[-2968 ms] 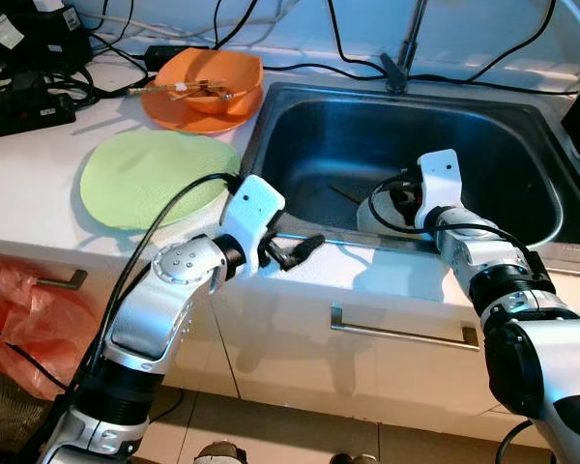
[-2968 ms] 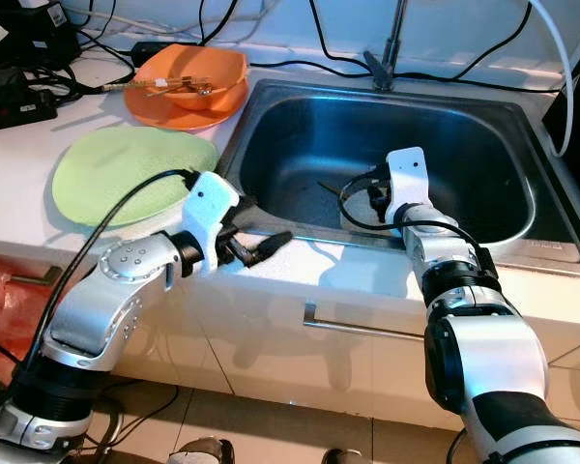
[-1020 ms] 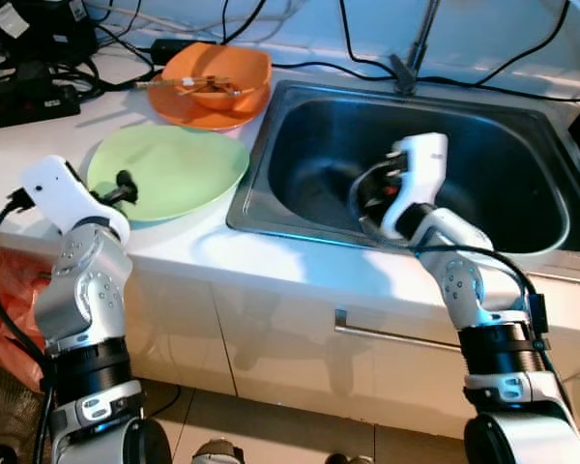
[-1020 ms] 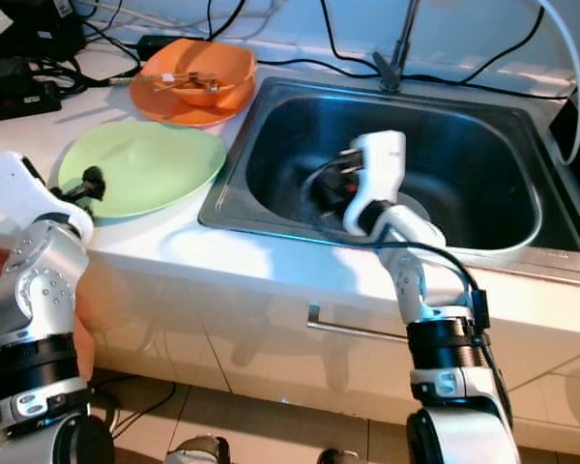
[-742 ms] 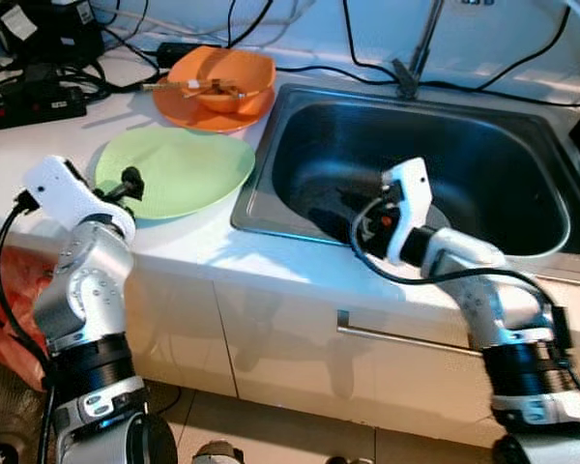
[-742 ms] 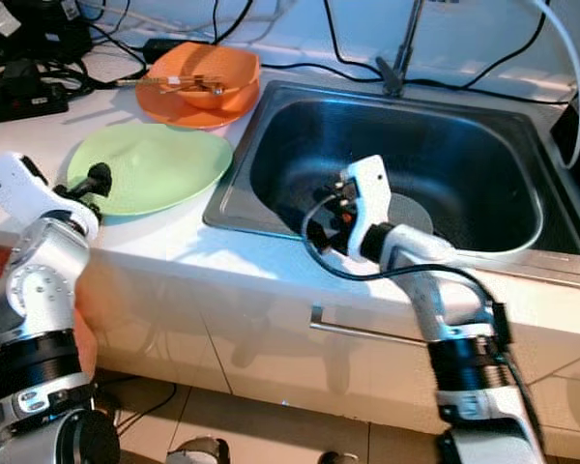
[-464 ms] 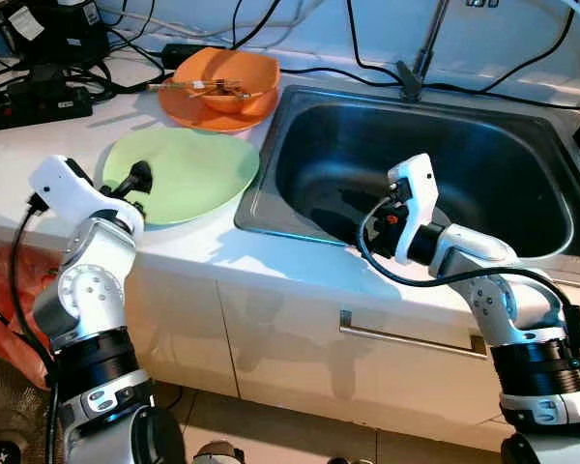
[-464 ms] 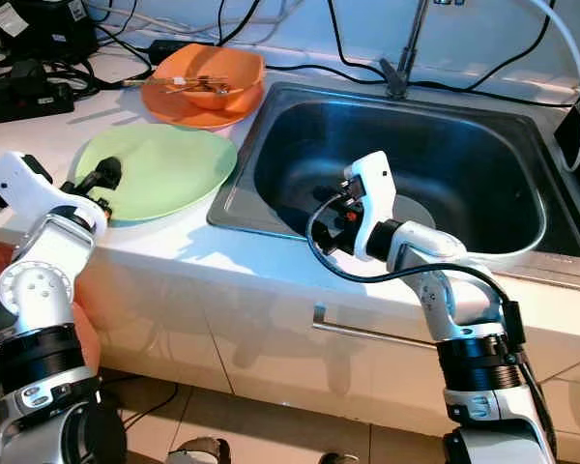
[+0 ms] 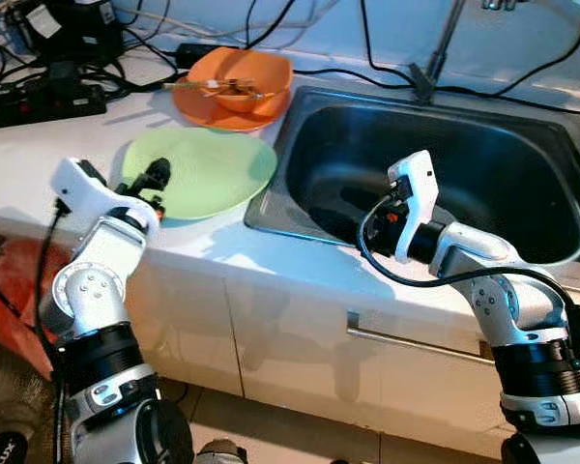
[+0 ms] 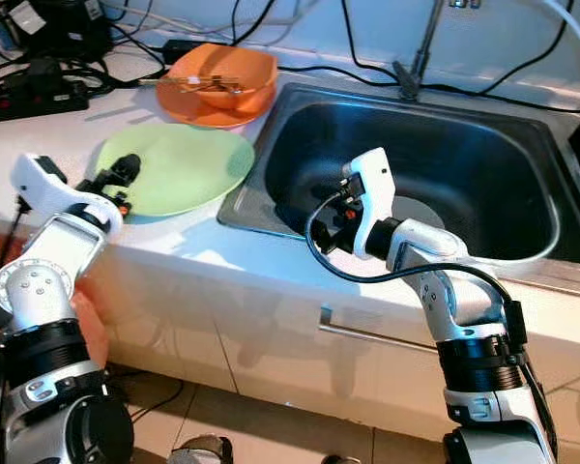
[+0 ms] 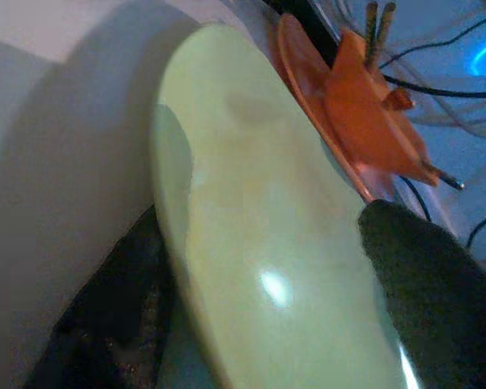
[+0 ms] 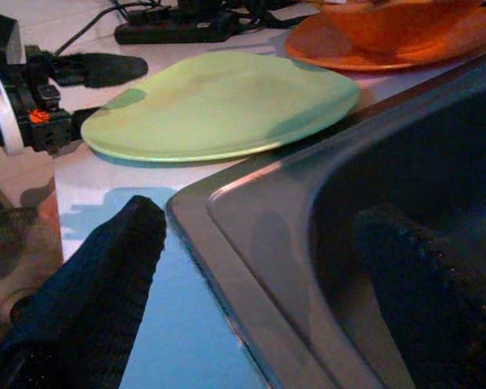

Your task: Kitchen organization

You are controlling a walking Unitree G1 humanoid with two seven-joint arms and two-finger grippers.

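The green plate [image 9: 205, 171] lay on the white table [image 9: 39, 145] beside the sink [image 9: 483, 184]. The left gripper [image 9: 151, 178], fingers spread, straddled its rim. The right gripper [image 12: 259, 267], spread, hovered at the sink's edge.

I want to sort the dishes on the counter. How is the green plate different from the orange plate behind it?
The green plate is bare, while the orange plate carries an orange bowl with chopsticks. The green plate lies near the counter's front edge, with the left gripper at its rim; the orange plate sits further back, with no gripper near it. Both lie flat on the white counter, left of the sink.
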